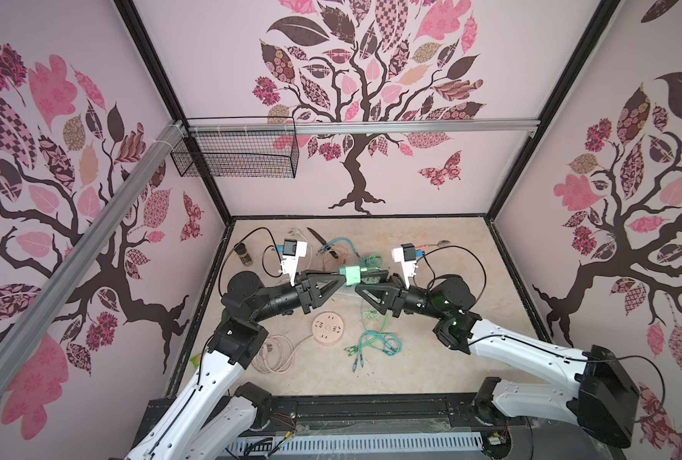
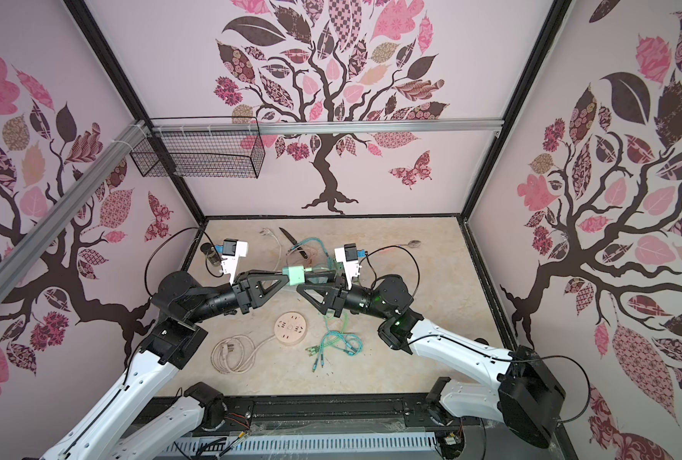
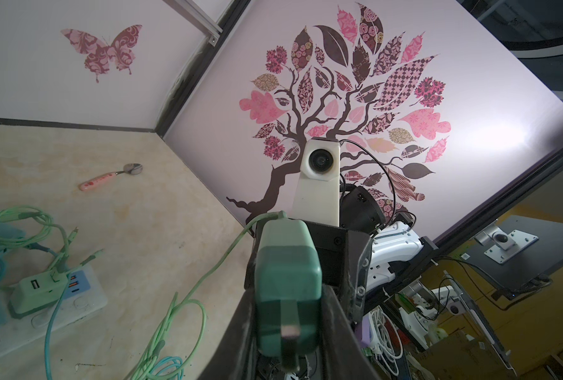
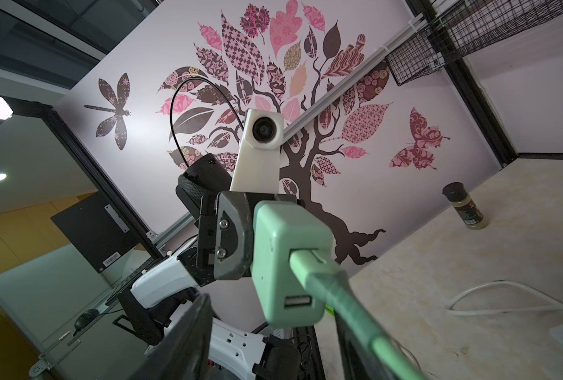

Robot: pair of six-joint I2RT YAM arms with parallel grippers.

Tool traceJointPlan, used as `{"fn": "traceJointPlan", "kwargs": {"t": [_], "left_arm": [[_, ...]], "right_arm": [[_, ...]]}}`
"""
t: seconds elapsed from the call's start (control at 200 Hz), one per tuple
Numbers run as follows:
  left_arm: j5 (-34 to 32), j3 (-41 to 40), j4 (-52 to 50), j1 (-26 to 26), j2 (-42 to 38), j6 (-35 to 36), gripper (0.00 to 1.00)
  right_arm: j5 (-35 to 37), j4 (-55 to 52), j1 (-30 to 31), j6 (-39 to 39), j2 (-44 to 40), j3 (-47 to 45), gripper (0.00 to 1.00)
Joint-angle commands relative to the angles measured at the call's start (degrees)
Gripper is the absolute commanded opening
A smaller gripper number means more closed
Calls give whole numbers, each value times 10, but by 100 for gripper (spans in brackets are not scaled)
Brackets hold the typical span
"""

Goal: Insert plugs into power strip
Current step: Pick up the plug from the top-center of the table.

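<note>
Above mid-table, the two arms met tip to tip with a mint plug (image 1: 350, 275) between them. The left gripper (image 1: 342, 278) was clamped on the plug body. The right gripper (image 1: 365, 280) had its jaws apart on either side of the cable end, with no firm contact visible.

Step in hand: judged to be a mid-air handover or regrasp ahead of insertion.

Next move, as judged:
1. Close the right jaws squarely on the body, clear of the cable (image 4: 339, 296).
2. Release the left grip only once the right grip is firm.
3. Turn the prongs down toward a free socket on the strip (image 3: 89, 299).

Plug condition: boxy, with rounded corners and a matt mint shell. The left wrist view showed one blurred prong (image 3: 288, 332) pointing back at the left wrist. The opposite face carried the matching cable and one empty port (image 4: 298, 301).

The strip lay on the table (image 3: 142, 230) below, with another mint plug (image 3: 40, 291) already on it. Both top views hid the strip beneath the arms.
</note>
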Motion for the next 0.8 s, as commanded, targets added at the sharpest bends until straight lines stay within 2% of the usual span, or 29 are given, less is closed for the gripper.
{"fn": "traceJointPlan", "kwargs": {"t": [0.0,0.325,0.565,0.795], "left_arm": [[21,-16,44,-1,2,-9,0],[32,-13,42,-2,3,-9,0],[33,-17,42,-2,4,-9,0],[39,-12,18,-2,6,5,0]], "right_arm": [[-5,35,0,7,14,31,57],[-4,69,-2,18,27,42,45],[-2,66,-2,16,23,41,39],[8,41,-3,-4,11,42,30]]}}
